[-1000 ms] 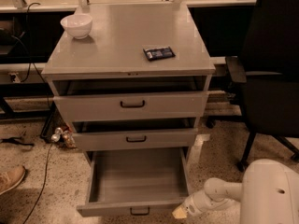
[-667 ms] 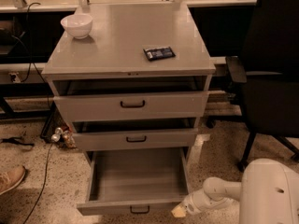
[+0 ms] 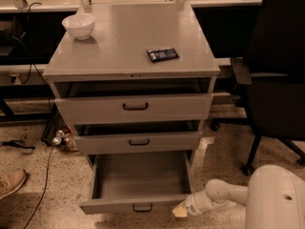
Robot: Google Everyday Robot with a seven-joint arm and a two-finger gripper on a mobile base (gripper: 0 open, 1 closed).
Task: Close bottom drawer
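Evidently empty, the bottom drawer [image 3: 138,179] should slide lightly under a flat push on its rigid front, at whose right end the end effector [image 3: 181,211] sits, its jaws shut.

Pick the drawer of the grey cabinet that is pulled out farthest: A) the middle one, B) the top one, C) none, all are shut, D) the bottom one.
D: the bottom drawer juts far out of the cabinet, its inside floor showing, and the gripper is low beside its front right corner.
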